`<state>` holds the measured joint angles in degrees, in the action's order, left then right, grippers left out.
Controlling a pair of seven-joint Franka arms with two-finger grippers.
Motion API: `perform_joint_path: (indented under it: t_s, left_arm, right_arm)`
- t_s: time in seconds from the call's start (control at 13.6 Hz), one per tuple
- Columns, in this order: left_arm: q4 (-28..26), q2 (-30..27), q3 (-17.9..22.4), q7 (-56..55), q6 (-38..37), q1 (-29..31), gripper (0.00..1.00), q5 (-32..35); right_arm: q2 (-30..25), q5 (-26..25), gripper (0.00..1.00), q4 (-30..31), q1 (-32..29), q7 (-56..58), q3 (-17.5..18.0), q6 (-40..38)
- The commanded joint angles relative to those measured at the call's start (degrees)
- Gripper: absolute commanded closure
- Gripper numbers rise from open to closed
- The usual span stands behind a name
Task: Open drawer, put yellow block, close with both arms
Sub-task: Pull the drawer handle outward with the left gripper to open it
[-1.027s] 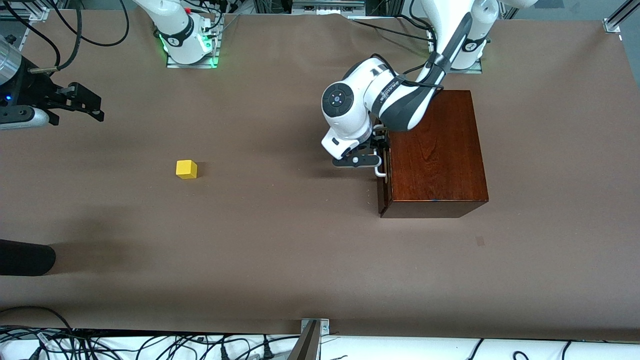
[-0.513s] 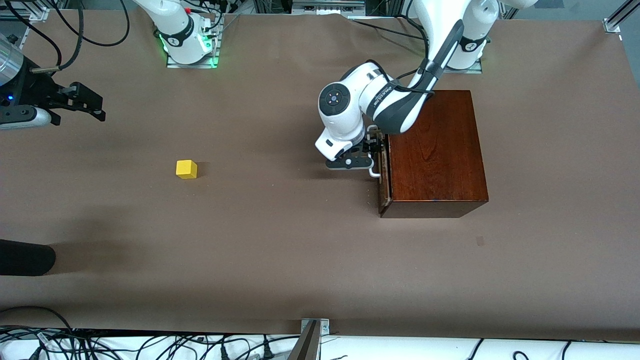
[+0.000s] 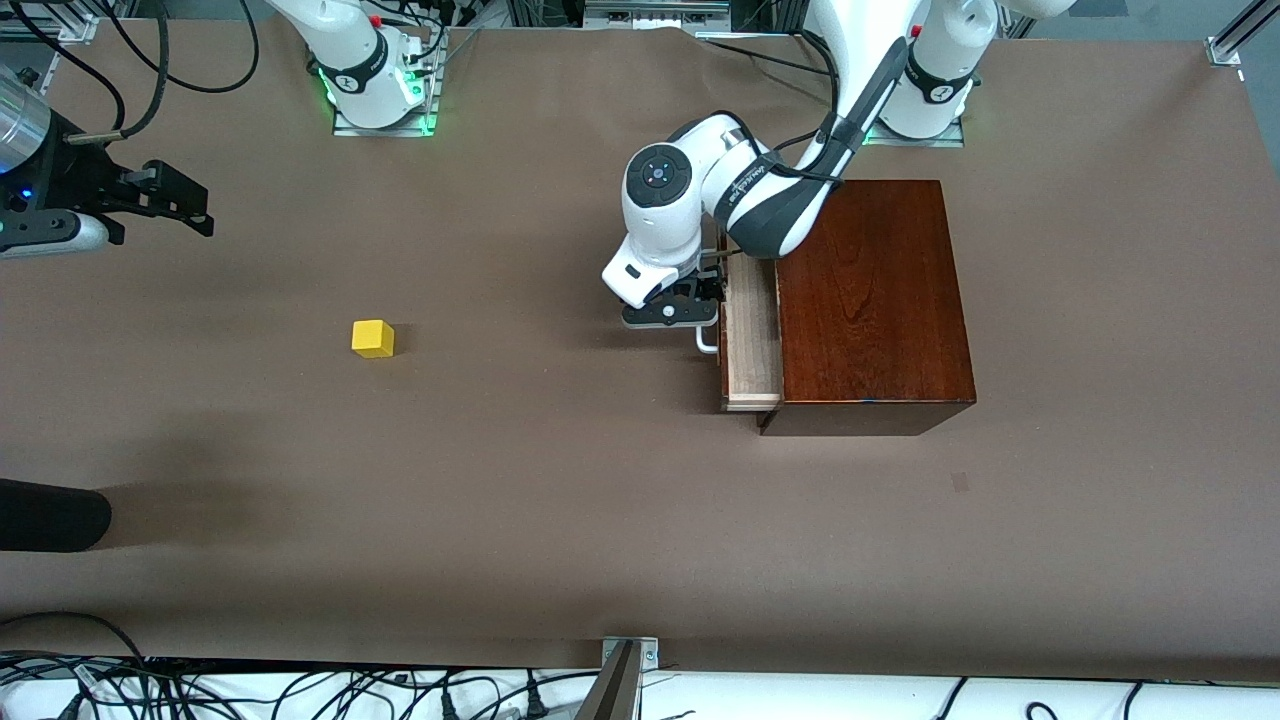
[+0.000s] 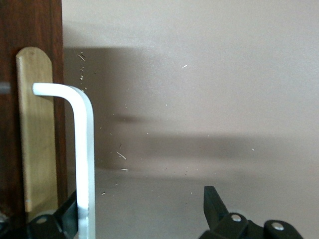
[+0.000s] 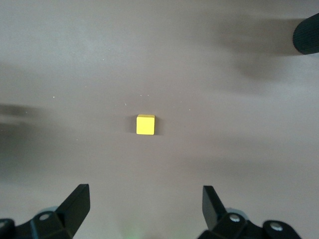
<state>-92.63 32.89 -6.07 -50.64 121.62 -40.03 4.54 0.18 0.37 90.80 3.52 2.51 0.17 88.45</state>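
The dark mahogany box (image 3: 870,300) stands toward the left arm's end of the table. Its drawer (image 3: 752,345) is pulled partly out and shows its pale wood tray. My left gripper (image 3: 703,300) is at the white bar handle (image 3: 707,340). In the left wrist view its fingers stand wide apart (image 4: 139,201), with the handle (image 4: 84,164) against one finger. The yellow block (image 3: 373,338) lies on the table toward the right arm's end. My right gripper (image 3: 185,205) hovers open and empty above the table, and the block (image 5: 145,124) shows between and ahead of its fingers (image 5: 144,196).
A black rounded object (image 3: 50,515) juts in over the table's edge at the right arm's end, nearer to the front camera than the block; it also shows in the right wrist view (image 5: 306,32). A camera mount (image 3: 620,680) stands at the front edge.
The left gripper has moved away from the box toward the right arm's end, drawing the handle with it; the drawer has slid from shut to partly open. The right arm has barely moved.
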Motion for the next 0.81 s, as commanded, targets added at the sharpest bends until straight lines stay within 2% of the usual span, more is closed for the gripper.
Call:
perform_joint_path:
  t_s: [0.0, 0.51, 0.73]
  left_arm:
    - [2.1, 1.7, -0.5, -1.9, 3.9, -1.5, 0.0, -1.9]
    - [2.9, 0.0, -0.5, -1.6, 3.1, -1.0, 0.0, -1.7]
    - [2.9, -4.6, 0.0, -1.0, -1.9, 0.3, 0.0, -1.8]
  right_arm:
    - [-0.1, 0.5, 0.0, -1.0, -0.2, -0.2, 0.3, -1.2]
    - [0.5, 0.7, 0.0, -2.4, 0.3, -0.7, 0.4, 0.8]
    - [1.8, 1.1, 0.0, -2.8, 0.8, 0.4, 0.4, 2.2]
